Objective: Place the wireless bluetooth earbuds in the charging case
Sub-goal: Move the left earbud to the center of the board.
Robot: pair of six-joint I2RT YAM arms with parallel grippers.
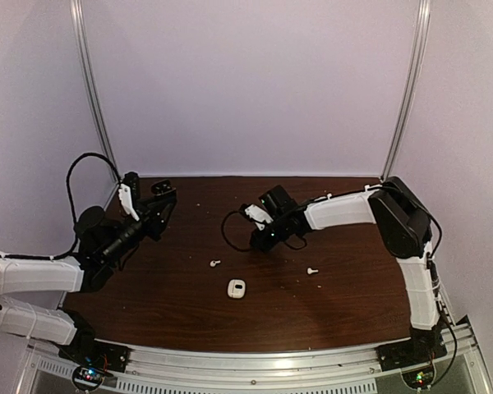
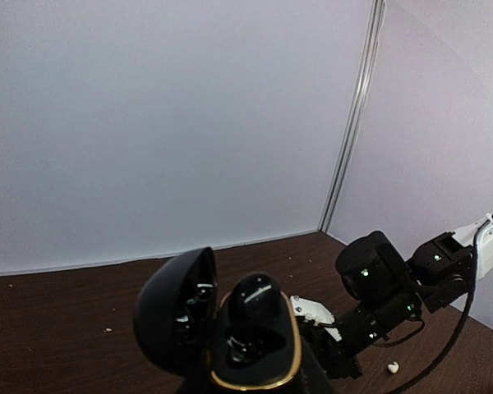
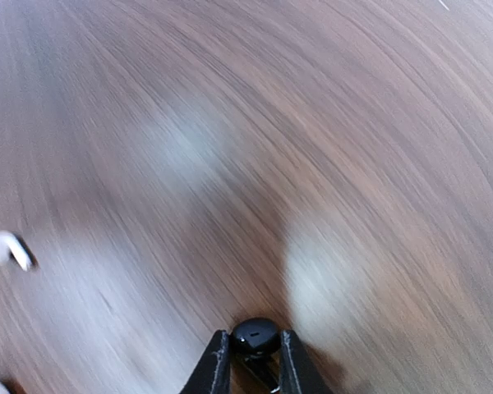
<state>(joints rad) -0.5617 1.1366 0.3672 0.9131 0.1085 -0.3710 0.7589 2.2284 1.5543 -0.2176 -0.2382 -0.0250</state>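
1. The left claw (image 1: 156, 201) holds the black charging case (image 2: 255, 353) up off the tabletop (image 1: 189, 316). Its fingers are hidden under the case in the wrist view, so I judge it clamped on the case only because the case hangs aloft in front of that camera.
2. The lid (image 2: 177, 308) is swung open toward 9 o'clock and the mouth is tipped toward the other arm. That presents the sockets for a handover-style insertion.
3. What looks like 1 seated earbud (image 2: 255, 294) fills a socket. The socket beside it looks free, though it is dark and hard to read.
4. The right claw (image 3: 252, 343) is pressed onto a black earbud (image 3: 256, 333), pinching it by its sides just above the wood. The rounded top is exposed, probably so the bud can be pushed in stem-first.
5. In the overhead view the right claw sits near the middle of the tabletop, well apart from the raised case at about 9 o'clock from it. The likely next step is to carry the bud across.
6. The white case (image 1: 236, 288) lies flat on the tabletop. The left white earbud (image 1: 214, 263) is at its 10 o'clock and the right white earbud (image 1: 312, 269) near its 2 o'clock. Both lie loose and untouched, so that pair is not yet handled.
7. Risk: the pinch is small, and the bud could twist while it is being aligned.
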